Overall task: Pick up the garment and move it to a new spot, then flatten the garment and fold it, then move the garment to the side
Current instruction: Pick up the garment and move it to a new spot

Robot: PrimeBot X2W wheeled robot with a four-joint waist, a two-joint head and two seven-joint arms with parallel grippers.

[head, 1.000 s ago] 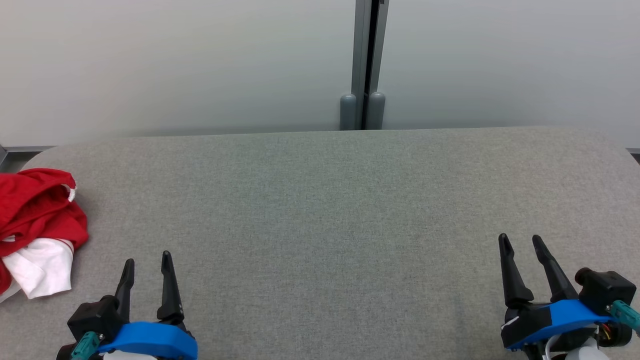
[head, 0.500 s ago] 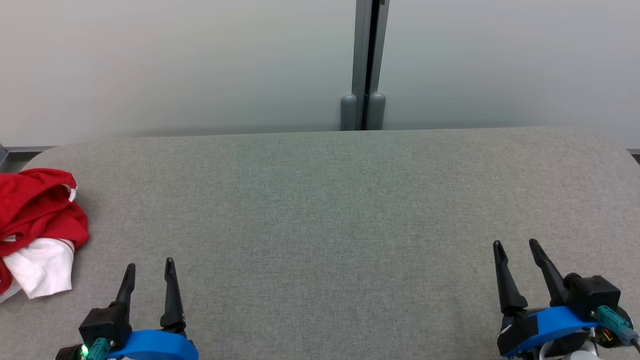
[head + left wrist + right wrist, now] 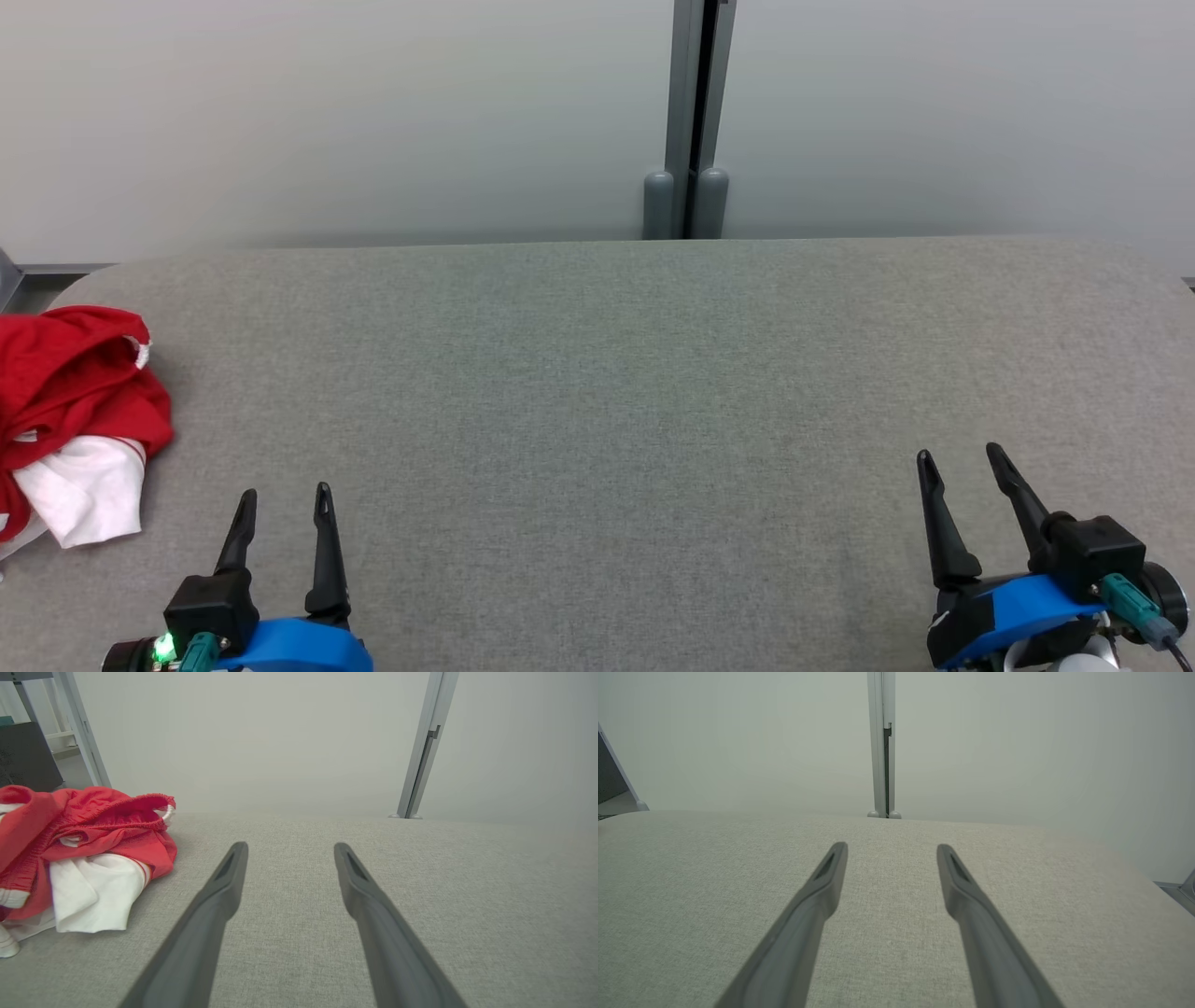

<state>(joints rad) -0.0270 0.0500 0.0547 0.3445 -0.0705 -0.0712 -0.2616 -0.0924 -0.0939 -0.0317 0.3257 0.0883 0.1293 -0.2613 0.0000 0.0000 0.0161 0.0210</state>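
Holding left gripper (image 3: 285, 492) and right gripper (image 3: 960, 453) jaws wide, empty; eyeing crumpled red-and-white cloth garment (image 3: 75, 411) left of left jaws, likely limp, light, pinchable at raised fold.

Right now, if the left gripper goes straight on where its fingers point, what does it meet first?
Probably nothing close: from the left gripper the line runs over bare grey table toward the pale wall. The red and white garment lies off to its left, outside that line. Depth is unclear.
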